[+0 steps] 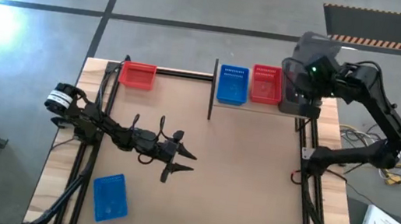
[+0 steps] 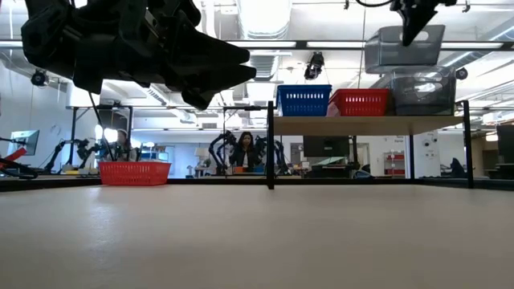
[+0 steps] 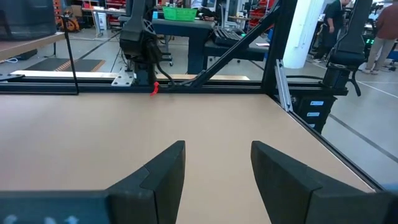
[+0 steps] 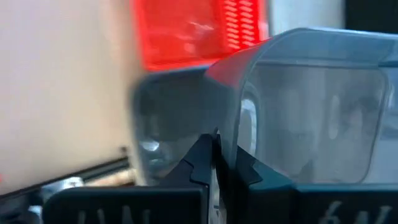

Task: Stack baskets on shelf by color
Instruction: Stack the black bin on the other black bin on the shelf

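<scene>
We see the shelf (image 1: 264, 107), a light wooden board on thin black posts, raised along the far right part of the table (image 1: 238, 180), and on it stand a blue basket (image 1: 233, 84) and, just beside it, a red basket (image 1: 266, 84), both showing only their perforated bottoms, with nothing inside that we can make out. At the shelf's right end a grey basket (image 2: 419, 90) rests on the board, and directly above it our right gripper (image 2: 415, 20) holds a second grey basket (image 2: 404, 46) by its rim, lifted clear of the lower one in the low view; the right wrist view shows the two dark fingers (image 4: 198, 163) pinched tight on the translucent wall. Off the shelf, another red basket (image 1: 137, 75) sits at the table's far left edge, and another blue basket (image 1: 110, 197) lies near the front left corner, each apparently empty. Our left gripper (image 1: 187, 162) hovers above the bare middle of the table, well apart from every basket, its fingers (image 3: 165, 177) partly open with nothing between them. We can read no labels or writing on the baskets. In the room beyond, a person (image 2: 245, 152) sits behind the table.
</scene>
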Available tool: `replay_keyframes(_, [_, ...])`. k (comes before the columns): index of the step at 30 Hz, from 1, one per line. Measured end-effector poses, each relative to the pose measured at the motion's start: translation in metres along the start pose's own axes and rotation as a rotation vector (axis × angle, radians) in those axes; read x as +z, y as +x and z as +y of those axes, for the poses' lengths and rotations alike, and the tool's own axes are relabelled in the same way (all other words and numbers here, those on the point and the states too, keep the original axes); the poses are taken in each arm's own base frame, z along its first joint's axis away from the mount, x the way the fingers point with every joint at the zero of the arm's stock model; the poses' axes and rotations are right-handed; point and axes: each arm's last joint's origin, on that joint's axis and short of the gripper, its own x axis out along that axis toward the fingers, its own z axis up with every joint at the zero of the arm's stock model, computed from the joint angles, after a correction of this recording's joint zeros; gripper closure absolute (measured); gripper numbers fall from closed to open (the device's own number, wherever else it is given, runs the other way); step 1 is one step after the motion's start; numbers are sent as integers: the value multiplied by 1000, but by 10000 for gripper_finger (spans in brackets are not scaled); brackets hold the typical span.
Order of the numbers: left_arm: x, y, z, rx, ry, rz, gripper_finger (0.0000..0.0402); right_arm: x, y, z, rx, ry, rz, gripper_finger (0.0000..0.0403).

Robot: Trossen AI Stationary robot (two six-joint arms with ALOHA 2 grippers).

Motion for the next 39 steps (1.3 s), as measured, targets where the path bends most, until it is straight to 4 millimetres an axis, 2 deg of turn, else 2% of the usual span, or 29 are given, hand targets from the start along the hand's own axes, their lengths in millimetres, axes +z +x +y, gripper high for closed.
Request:
replay_keyframes(7, [0, 0, 0, 0, 0, 0, 233, -9, 12, 12, 63, -14, 20, 394])
replay_keyframes(17, [0, 0, 0, 0, -1, 0, 233, -22, 10, 21, 86, -30, -1, 394])
replay_keyframes(28, [0, 0, 0, 1, -2, 0, 233, -27, 30, 32, 150, -38, 55, 391])
replay_keyframes(33, [0, 0, 0, 1, -6, 0, 233, -27, 32, 32, 127, -36, 74, 362])
replay_keyframes(39, [3, 2, 0, 2, -6, -12, 233, -28, 25, 30, 94, 0, 80, 292])
